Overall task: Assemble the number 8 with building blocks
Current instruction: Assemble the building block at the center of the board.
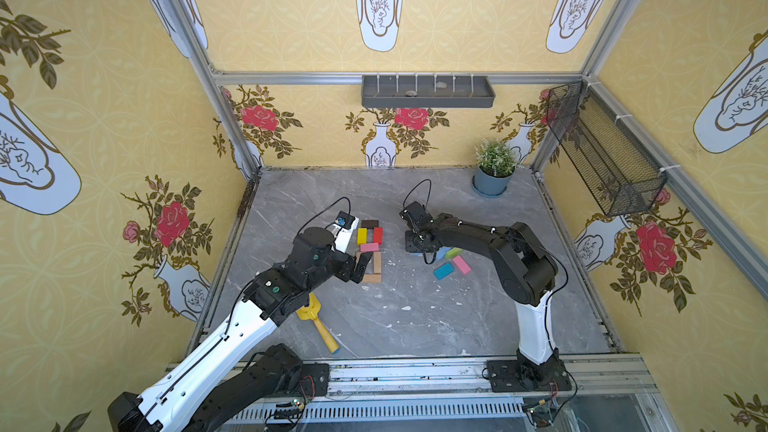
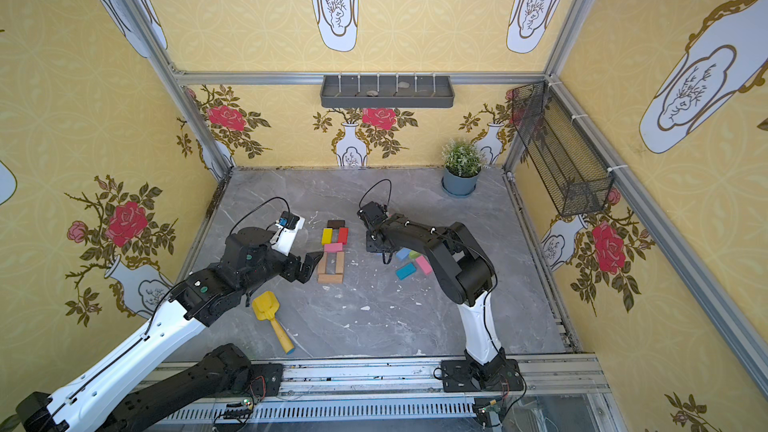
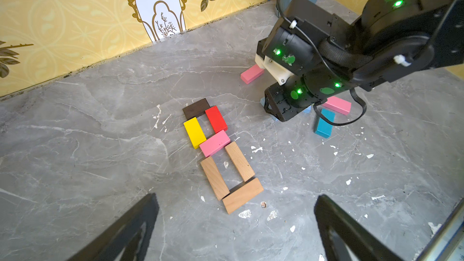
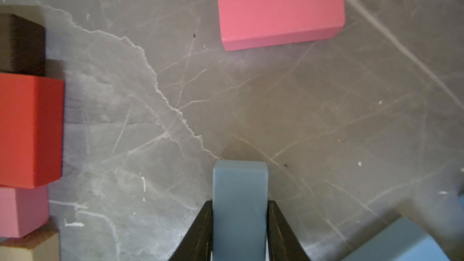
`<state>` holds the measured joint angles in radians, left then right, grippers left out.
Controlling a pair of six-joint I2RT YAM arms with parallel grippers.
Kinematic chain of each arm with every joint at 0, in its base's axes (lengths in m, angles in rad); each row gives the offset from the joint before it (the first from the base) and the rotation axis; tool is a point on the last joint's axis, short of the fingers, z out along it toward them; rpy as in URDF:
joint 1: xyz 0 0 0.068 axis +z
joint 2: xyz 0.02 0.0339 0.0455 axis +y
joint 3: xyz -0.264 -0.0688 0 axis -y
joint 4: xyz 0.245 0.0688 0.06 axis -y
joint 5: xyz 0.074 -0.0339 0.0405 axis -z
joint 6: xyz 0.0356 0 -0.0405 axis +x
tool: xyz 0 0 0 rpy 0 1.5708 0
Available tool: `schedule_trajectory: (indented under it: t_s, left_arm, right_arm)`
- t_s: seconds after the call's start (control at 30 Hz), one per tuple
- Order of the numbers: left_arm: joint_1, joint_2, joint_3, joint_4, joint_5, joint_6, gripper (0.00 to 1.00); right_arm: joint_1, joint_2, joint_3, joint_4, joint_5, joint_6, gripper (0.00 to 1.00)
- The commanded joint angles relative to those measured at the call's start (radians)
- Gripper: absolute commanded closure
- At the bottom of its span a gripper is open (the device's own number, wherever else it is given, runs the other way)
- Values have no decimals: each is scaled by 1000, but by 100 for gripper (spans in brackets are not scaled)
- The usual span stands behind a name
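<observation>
Where grey marble tabletop (image 1: 374, 326) meets yellow rose wallpaper (image 1: 457, 126), grey wall tray (image 1: 428, 101) holding two pebbles (image 1: 410, 93), coloured wooden blocks (image 1: 370, 247) forming an eight mid-table, left claw (image 3: 236, 198) spread wide near them, right claw (image 4: 239, 203) clamped on a light blue block (image 4: 239, 187).

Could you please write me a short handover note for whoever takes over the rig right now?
Left hand: open, empty, beside the 8's lower loop.
Right hand: shut on a light blue block; whether lifted is unclear.
Done: a flat 8 is laid out: dark brown block on top, yellow block and red block as sides, middle pink block as crossbar, three tan blocks below.
Loose by the right arm: teal block, green block, two other pink blocks, second light blue block.
Left: probably the held block and the loose ones.
</observation>
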<state>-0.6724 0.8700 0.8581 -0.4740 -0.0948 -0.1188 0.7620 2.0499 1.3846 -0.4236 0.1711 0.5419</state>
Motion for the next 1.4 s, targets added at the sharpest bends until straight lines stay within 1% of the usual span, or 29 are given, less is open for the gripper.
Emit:
schedule_trajectory:
  t_s: [0.0, 0.13, 0.37, 0.73, 1.37]
  left_arm:
    - [0, -14, -1, 11, -28, 9, 0]
    - [0, -38, -4, 2, -56, 12, 0]
    - [0, -53, -10, 3, -71, 15, 0]
    - [0, -44, -6, -1, -73, 19, 0]
    - [0, -46, -7, -6, -91, 24, 0]
  right_arm:
    - [2, 10, 12, -8, 17, 0, 69]
    - [1, 24, 29, -13, 24, -11, 77]
    - [-23, 48, 72, -24, 21, -37, 84]
    - [-47, 86, 127, -24, -17, -98, 85]
    - [-57, 146, 183, -39, -38, -79, 87]
